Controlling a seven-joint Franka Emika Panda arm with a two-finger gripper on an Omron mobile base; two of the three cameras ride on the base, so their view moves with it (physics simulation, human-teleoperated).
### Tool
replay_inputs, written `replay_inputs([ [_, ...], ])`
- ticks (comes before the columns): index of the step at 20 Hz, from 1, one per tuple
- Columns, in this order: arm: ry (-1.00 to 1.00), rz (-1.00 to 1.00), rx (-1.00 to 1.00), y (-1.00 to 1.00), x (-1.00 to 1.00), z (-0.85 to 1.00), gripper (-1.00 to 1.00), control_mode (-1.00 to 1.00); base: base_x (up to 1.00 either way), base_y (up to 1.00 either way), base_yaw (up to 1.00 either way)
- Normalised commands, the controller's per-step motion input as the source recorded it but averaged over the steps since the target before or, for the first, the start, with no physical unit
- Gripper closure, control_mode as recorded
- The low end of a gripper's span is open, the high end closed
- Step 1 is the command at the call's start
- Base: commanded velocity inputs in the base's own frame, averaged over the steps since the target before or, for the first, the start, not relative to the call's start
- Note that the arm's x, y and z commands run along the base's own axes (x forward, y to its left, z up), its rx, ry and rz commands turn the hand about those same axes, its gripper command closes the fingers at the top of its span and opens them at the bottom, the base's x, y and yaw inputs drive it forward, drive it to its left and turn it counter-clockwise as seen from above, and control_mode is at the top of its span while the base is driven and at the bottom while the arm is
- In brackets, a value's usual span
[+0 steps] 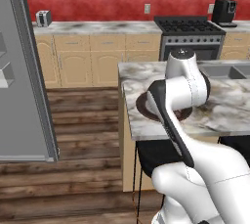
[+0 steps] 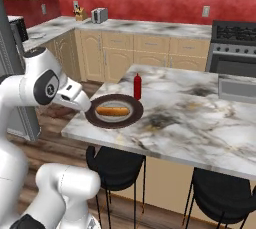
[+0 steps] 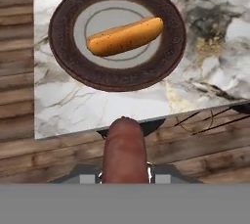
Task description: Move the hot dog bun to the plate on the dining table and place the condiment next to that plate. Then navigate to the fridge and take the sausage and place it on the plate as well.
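The hot dog bun (image 3: 124, 37) lies across the pale centre of the dark brown plate (image 3: 63, 47), at the near corner of the dining table (image 3: 73, 105). The condiment (image 2: 137, 87) stands upright right behind the plate (image 2: 91, 117), on which the bun (image 2: 112, 110) is also visible. My gripper (image 3: 124, 173) hovers just off the table's edge, short of the plate, and is shut on the sausage (image 3: 125, 145), which points toward the plate. From the right base camera the gripper (image 2: 85, 105) sits at the plate's left rim. My own arm covers most of the plate (image 1: 142, 106) in the left base view.
The fridge (image 1: 24, 71) stands to the left with its grey door swung open. Black stools (image 2: 115, 165) sit under the table's near edge. A sink (image 1: 224, 71) is set into the table's far end. The stove (image 1: 188, 34) and the back counter line the red wall.
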Motion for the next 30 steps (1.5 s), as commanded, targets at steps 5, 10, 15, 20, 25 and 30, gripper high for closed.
replay_inputs([
  [5,-0.09,-0.35,0.01,0.0,0.21,0.47,1.0,-1.0,0.0,0.0,0.0],
  [10,-0.04,-0.24,0.02,0.0,0.78,-0.02,1.0,-1.0,0.0,0.0,0.0],
  [15,0.0,-0.13,0.06,-0.06,0.93,-0.39,1.0,-1.0,0.0,0.0,0.0],
  [20,0.0,-0.09,0.13,-0.22,0.56,-0.52,1.0,-1.0,0.0,0.0,0.0],
  [25,-0.03,-0.05,0.12,-0.33,0.26,-0.39,1.0,-1.0,0.0,0.0,0.0],
  [30,-0.03,-0.02,0.04,-0.18,0.41,-0.18,1.0,-1.0,0.0,0.0,0.0],
])
